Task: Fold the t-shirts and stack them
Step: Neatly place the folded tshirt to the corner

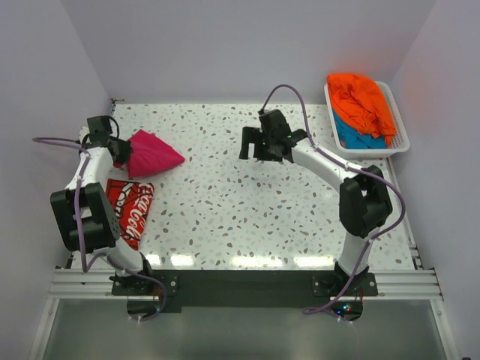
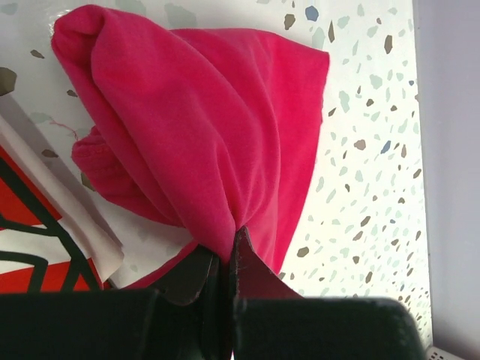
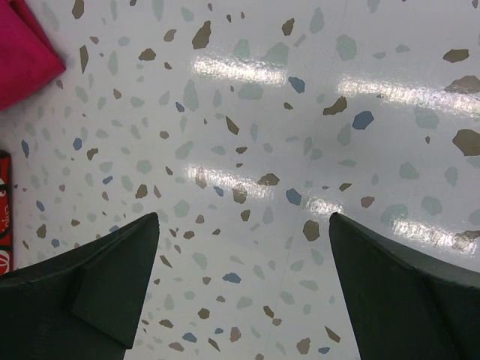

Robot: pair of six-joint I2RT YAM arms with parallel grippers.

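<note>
Terrazzo table [image 1: 247, 202]: white top w/ grey, brown & blue flecks, 3 items on it.

Pink shirt [image 1: 152, 154] sits bunched into a cone near far-left corner, tip pointing twd table centre. Red shirt [image 1: 131, 210] w/ white script lies flat along left edge, approx. halfway down, just nearer than the pink one; can't tell if the two touch. White slatted basket [image 1: 375, 153] stands in far-right corner, long side along right edge. Top is glossy, w/ a row of light reflections along near edge.
</note>
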